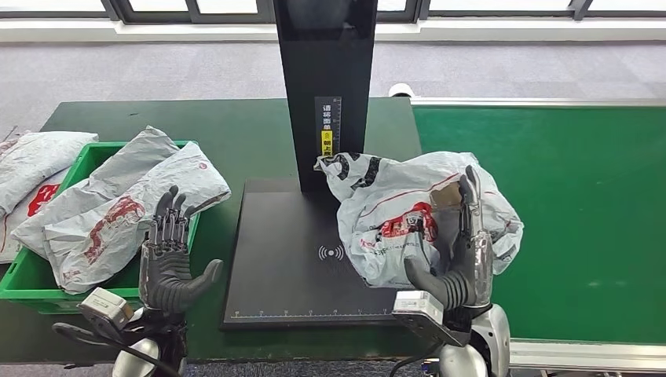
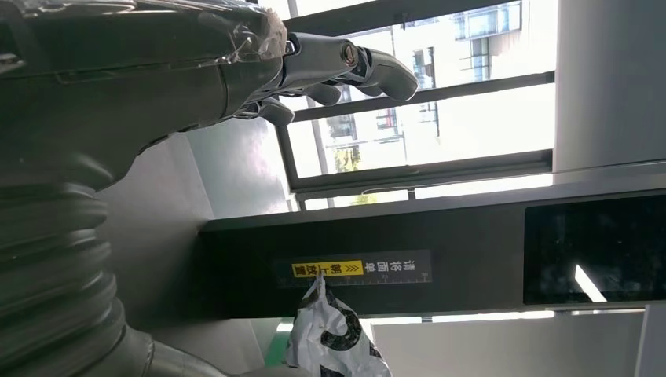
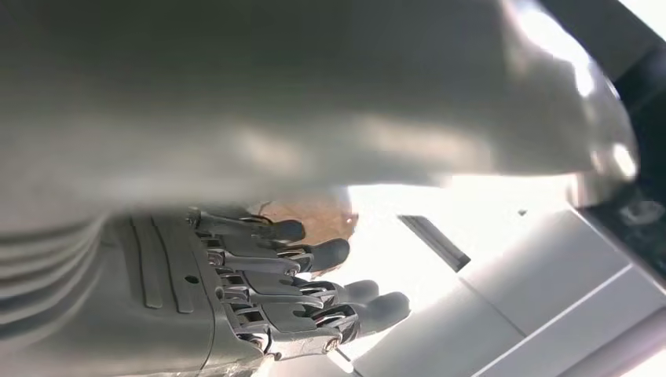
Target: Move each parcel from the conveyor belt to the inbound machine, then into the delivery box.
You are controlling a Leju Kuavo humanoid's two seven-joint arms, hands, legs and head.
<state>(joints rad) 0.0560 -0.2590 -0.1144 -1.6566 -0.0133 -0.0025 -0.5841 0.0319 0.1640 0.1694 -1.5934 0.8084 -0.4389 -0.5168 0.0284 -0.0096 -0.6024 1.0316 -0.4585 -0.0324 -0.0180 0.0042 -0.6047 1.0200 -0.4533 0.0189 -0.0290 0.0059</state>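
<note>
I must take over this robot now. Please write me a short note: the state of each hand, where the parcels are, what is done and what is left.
Right hand: against the grey parcel, which lies partly on the inbound machine's black plate and partly over the green conveyor belt; whether the fingers really grip it is not clear.
Left hand: open, holding nothing, raised beside the green delivery box.
Done: several parcels already lie in the box.
Left: place this parcel fully on the plate, then move it into the box.
</note>
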